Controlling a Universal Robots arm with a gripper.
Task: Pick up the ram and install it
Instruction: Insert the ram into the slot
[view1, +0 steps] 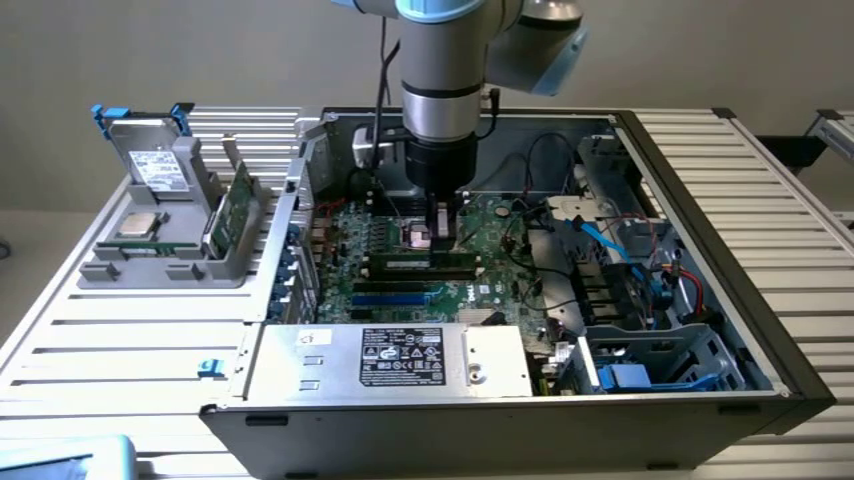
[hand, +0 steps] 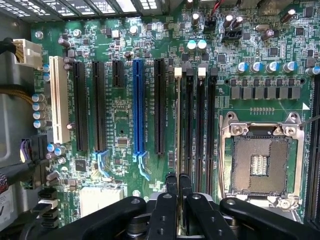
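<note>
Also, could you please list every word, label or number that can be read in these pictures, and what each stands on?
No text can be quoted; nothing reads clearly.
On the power supply label: white print, too small to read.
On the drive caddy label: blurred.
On the motherboard: silkscreen marks, too small.
On the ram, seen edge-on in the claw: no readable face.

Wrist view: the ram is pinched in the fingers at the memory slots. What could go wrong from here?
The ram, held edge-on by the fingers, may not line up with a memory slot; pressing could bend it. The white latch at the slot's end might block seating. A slip could hit the open CPU socket beside the slots.
</note>
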